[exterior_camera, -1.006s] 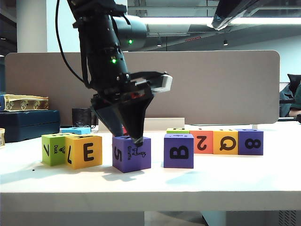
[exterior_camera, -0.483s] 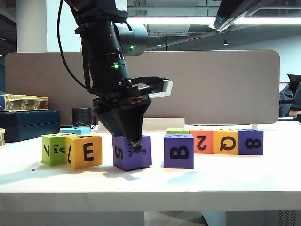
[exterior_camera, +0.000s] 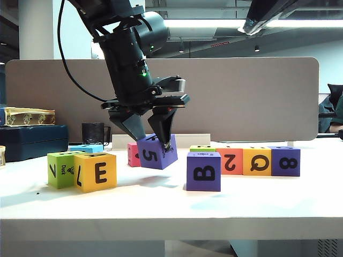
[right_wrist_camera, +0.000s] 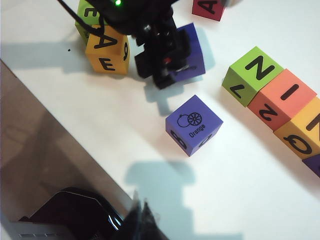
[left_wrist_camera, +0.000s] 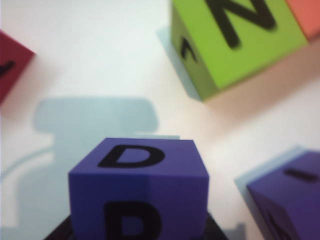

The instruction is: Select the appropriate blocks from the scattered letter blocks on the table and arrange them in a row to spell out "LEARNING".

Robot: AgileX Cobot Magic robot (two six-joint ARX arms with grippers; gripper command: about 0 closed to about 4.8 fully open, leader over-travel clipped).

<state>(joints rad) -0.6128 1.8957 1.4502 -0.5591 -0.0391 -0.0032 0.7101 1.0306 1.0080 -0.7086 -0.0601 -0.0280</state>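
My left gripper is shut on the purple letter block that shows a 5, holding it tilted just above the table. In the left wrist view this block shows a D between the dark jaws. Left of it stand a yellow E block and a green N block. To the right stand a purple B block, an orange 2, a yellow Q and a purple 8. My right gripper hangs high over the near table, tips together, nothing in it.
A red block, a light blue block and another green N block lie further back. A dark blue box and a black cup stand at the back left before the grey partition.
The left gripper closed on the purple 5 block, then lifted it off the table and tilted it. The red block behind it now shows. The right arm kept still.
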